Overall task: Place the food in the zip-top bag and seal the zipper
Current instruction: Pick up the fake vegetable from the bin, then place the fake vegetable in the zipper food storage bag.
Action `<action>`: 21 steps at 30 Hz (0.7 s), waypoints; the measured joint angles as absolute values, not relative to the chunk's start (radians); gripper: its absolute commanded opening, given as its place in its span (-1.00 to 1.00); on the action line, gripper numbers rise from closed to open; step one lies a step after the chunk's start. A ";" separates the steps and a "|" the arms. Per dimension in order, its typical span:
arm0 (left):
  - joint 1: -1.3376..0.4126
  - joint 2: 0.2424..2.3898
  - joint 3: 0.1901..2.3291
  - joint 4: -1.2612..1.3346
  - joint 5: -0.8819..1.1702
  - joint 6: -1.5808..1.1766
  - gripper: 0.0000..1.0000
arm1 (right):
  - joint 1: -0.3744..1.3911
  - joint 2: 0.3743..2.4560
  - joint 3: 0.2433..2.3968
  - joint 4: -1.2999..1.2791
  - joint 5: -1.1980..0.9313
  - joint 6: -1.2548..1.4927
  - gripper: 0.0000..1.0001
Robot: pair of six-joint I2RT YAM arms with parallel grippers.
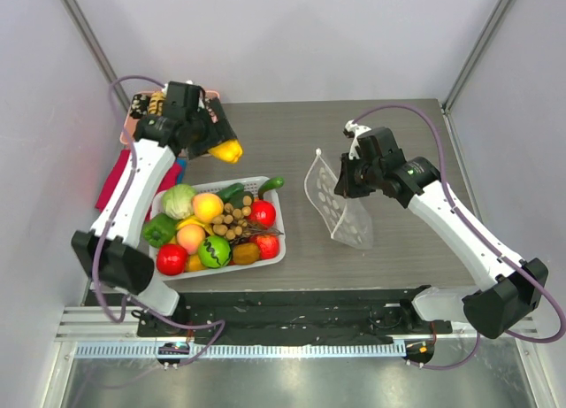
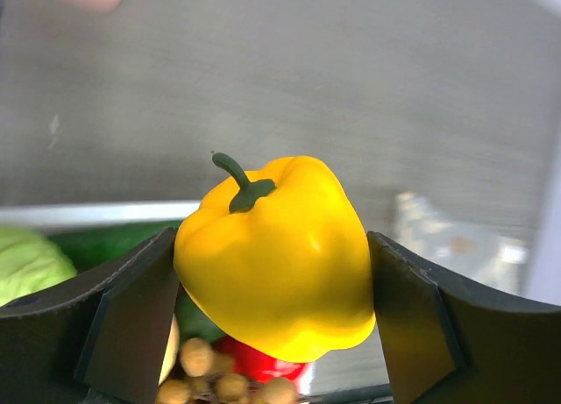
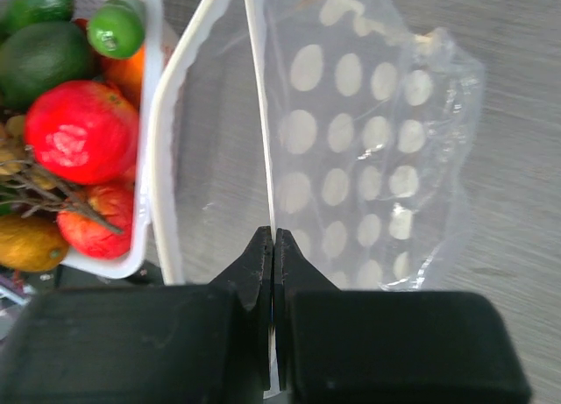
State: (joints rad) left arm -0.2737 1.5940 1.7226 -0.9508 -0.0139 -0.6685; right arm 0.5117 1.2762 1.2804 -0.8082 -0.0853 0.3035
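We've got the L gripper (image 1: 217,143) clamped on the yellow pepper (image 2: 276,246), one finger (image 2: 131,321) pressed to each flank. The green stem points up in the L wrist view, and the pepper sits centred, w/ its top above the pads. From the top cam the pepper hangs just past the far edge of the white basket (image 1: 276,249), near its left-centre; we can't tell how high. The rest of the food is in that basket: cabbage (image 1: 179,200), peach (image 1: 208,206), red apple (image 1: 262,213), green pepper (image 1: 159,230) and other bits packed close together. The R gripper (image 3: 273,246) has its jaws pinched tight w/ no gap, holding the zipper (image 3: 259,106) strip on one lip of the zip-top bag (image 3: 368,159). The other lip bows away toward the basket, so the mouth gapes open on the left. The dotted body of the bag trails off to the right and toward the near side over the table (image 1: 407,151). The bag is right of the basket, close to it but not touching in the top view. We can't tell whether the bag's lower end rests on the table.
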 measured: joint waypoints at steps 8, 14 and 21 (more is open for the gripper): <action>-0.502 1.352 1.661 -0.614 -0.049 -0.622 -0.26 | 0.508 1.276 1.281 -0.738 -0.230 0.449 -0.99; -0.674 1.341 1.609 -0.474 -0.097 -0.556 -0.23 | 0.508 1.282 1.281 -0.643 -0.325 0.598 -0.99; -0.776 1.408 1.591 -0.451 -0.153 -0.509 -0.23 | 0.508 1.321 1.263 -0.545 -0.380 0.709 -0.99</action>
State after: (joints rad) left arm -0.7765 1.4082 1.5913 -0.4507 -0.1532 -0.5095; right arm 0.5083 1.3212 1.2629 -0.5453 -0.3801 0.7086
